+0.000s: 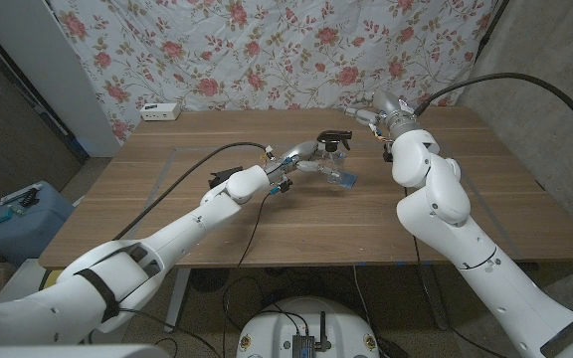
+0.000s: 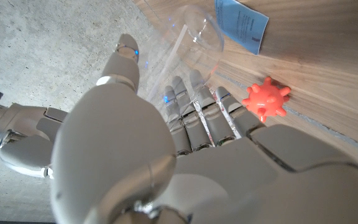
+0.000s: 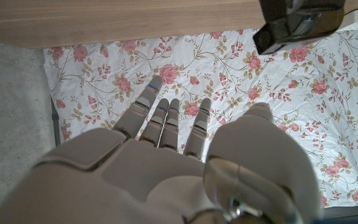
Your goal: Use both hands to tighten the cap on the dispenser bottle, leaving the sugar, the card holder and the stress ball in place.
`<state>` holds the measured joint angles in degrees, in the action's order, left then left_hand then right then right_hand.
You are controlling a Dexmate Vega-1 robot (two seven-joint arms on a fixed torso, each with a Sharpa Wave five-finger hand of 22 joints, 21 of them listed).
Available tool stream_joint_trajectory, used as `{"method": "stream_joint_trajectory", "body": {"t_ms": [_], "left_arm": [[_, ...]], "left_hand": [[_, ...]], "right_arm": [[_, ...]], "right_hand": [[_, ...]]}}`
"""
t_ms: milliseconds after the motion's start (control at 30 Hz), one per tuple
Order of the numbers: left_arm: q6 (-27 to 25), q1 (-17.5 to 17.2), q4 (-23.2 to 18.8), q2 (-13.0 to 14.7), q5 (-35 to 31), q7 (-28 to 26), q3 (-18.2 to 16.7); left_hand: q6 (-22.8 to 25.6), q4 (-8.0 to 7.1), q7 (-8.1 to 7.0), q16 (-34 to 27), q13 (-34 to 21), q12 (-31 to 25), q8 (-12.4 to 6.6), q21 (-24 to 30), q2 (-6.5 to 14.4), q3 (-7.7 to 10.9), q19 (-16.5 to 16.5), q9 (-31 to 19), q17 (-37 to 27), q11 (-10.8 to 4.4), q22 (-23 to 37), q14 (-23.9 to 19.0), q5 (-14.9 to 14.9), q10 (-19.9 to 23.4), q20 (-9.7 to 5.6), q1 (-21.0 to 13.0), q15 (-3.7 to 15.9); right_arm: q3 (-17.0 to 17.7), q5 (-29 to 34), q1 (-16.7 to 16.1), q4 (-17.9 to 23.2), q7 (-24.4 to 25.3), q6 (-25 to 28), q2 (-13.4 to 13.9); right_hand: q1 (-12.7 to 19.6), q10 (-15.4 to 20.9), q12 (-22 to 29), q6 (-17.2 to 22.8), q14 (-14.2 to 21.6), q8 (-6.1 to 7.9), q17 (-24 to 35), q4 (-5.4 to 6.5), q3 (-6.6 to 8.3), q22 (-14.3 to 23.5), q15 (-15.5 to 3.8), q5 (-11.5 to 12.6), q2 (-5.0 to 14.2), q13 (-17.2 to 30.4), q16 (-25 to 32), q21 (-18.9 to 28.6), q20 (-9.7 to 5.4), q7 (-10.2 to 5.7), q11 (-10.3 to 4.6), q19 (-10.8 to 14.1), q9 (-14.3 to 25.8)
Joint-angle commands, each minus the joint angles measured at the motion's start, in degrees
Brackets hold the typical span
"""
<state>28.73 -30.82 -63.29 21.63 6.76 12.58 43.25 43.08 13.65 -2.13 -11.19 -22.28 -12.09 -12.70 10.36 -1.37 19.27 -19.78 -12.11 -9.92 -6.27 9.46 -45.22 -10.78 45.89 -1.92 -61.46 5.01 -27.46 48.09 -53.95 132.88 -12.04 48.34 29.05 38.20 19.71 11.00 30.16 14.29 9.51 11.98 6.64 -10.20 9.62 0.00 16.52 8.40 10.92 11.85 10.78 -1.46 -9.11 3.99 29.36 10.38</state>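
The left hand (image 1: 301, 159) is holding the dispenser bottle (image 1: 334, 164) above the bench (image 1: 167, 199), around the middle of the wooden top. In the left wrist view its fingers (image 2: 197, 118) are lying close together along the clear wall of the bottle, with the thumb reaching round the other side, so the body is sitting inside the curl of the fingers. The black cap (image 1: 334, 140) with its pump head is standing out just beyond the fingertips, on the side toward the right hand (image 1: 378, 107).

The right hand is hanging apart from the bottle, past the cap and nearer the flowered cloth (image 1: 267, 50). Its fingers (image 3: 166, 118) are reaching out straight and slightly apart, gripping nothing.

Beyond the left fingertips, a red spiky stress ball (image 2: 266, 99) is resting on the bench, and a blue card (image 2: 241, 22) is showing just past the bottle's end; whether that is a label or the card holder I cannot tell.

The bottle looks thin, clear and light, probably plastic, so it is likely slick and may flex under a hard squeeze. The body is best gripped firmly around its middle, as it is now. The cap looks stiff and is best taken at its collar, below the spout, for turning.
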Motion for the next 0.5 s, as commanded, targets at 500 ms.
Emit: {"method": "stream_joint_trajectory", "body": {"t_ms": [500], "left_arm": [[-8.33, -6.13, -12.72, 4.81, -0.87, -6.27, -2.53]], "left_hand": [[6.50, -4.90, -2.06, 0.57, 0.48, 0.08, -0.11, -0.23, 6.21, 5.65, 2.37, -0.11, 0.23, -0.88, 0.24, -0.10, -0.24, 0.89, 1.66, 4.87, 4.57]], "right_arm": [[4.07, -29.78, -3.37, -1.18, 22.85, -5.33, 5.80]], "right_hand": [[-0.87, -2.48, -0.54, -5.36, -2.70, 0.10, -0.16, 0.09, 0.10, -0.14, -1.06, -0.56, 0.22, -0.16, -0.92, -0.41, -1.90, 0.43, -1.08, -0.61, -0.05]]}}
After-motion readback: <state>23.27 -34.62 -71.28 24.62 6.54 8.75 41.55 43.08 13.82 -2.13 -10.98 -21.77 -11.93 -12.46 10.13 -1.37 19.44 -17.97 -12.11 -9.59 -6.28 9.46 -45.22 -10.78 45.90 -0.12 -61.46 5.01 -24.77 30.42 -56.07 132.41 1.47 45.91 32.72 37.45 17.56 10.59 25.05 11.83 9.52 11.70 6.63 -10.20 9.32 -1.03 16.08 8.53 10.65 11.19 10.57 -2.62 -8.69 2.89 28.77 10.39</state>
